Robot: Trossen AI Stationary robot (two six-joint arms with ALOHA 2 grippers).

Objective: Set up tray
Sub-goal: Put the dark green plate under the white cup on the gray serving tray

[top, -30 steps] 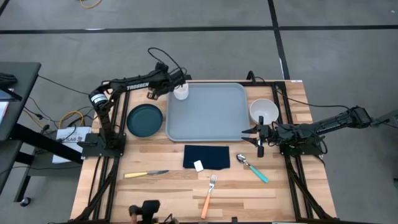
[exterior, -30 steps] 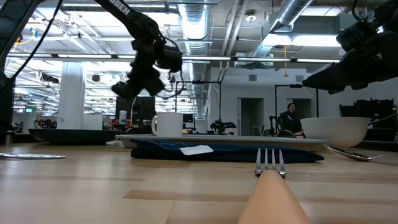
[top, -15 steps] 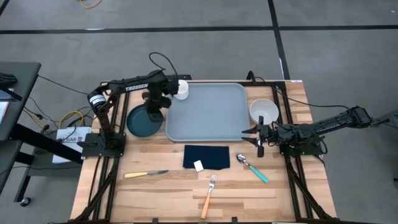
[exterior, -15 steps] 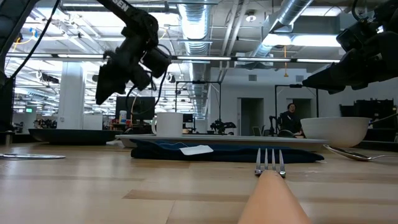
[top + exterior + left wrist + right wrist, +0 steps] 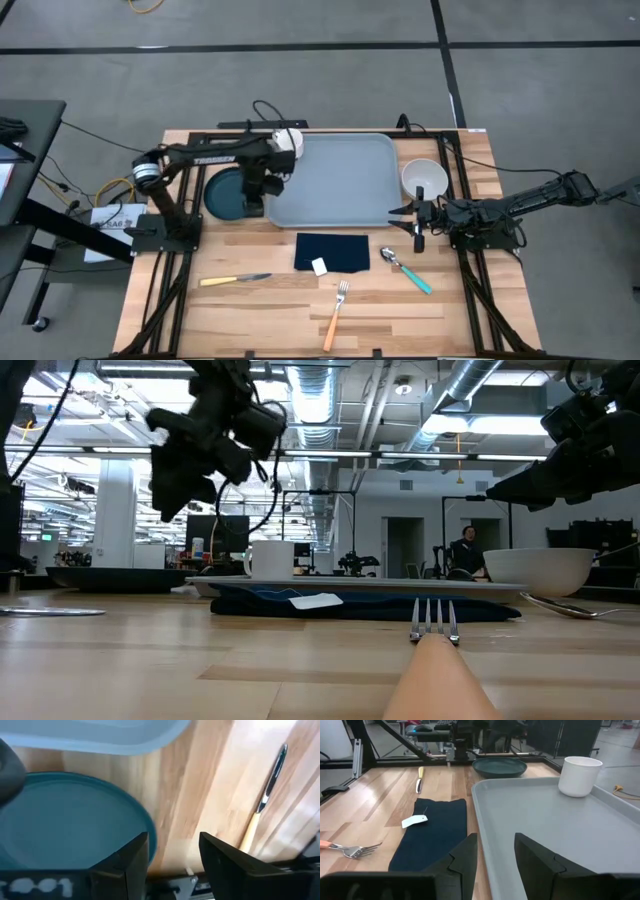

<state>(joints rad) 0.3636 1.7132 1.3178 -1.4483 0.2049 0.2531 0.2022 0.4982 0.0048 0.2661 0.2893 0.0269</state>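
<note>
Plate [image 5: 226, 193]; napkin [image 5: 333, 252]; fork [image 5: 336, 314]

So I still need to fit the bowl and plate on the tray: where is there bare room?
Nearly the whole tray floor is bare; only the white cup occupies its far-left corner. It is crowded beside that corner, where the left tool hangs over the teal plate. The right tool borders the tray's near-right corner.

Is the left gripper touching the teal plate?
Apart. The low view shows the left gripper hanging well above the table; the teal plate lies flat below.

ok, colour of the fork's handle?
Orange; the fork shows best in the high view.
</note>
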